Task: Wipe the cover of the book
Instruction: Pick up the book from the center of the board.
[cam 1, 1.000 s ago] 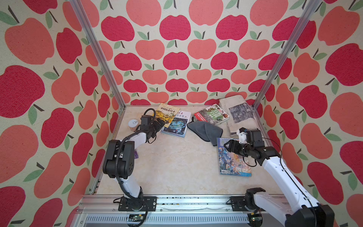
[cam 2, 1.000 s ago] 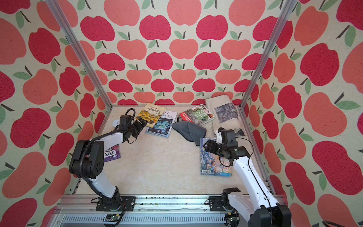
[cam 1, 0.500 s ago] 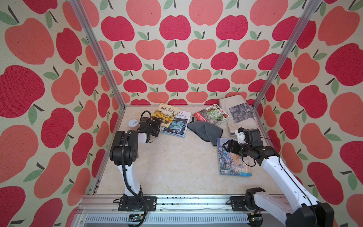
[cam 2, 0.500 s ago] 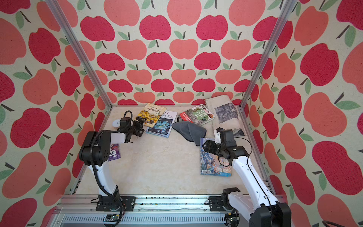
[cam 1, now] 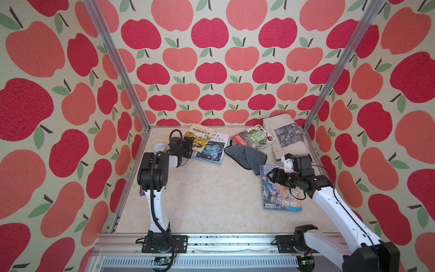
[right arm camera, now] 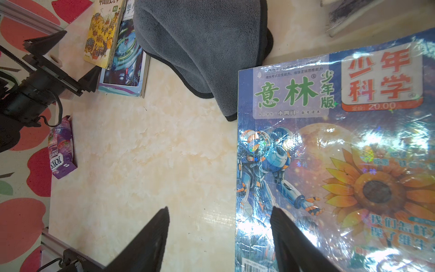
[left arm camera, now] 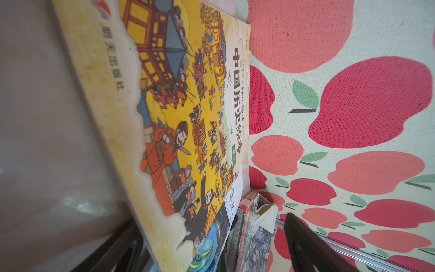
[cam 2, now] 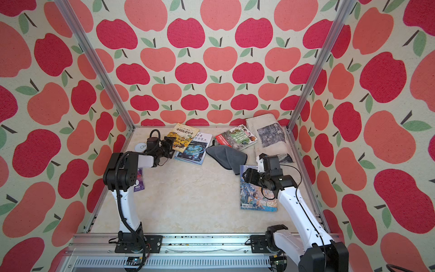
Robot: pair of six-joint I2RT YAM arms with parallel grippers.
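Yellow book (cam 1: 200, 139) lies at the back left of the bench (cam 1: 211, 200), lapped over a blue-covered book (cam 1: 209, 153). Left pincer (cam 1: 188, 148) is right at its near corner, fingers spread wide with the cover's edge between them. Can't tell if they actually touch it.

Grey cloth (cam 1: 246, 155) sits crumpled mid-bench, apart from both pincers, its tip just beside a shiny blue magazine (cam 1: 280, 195) lying flat.

Right pincer (right arm camera: 219, 212) hovers low at the magazine's inner edge, released and empty, with one finger above the cover and the other above bare bench.
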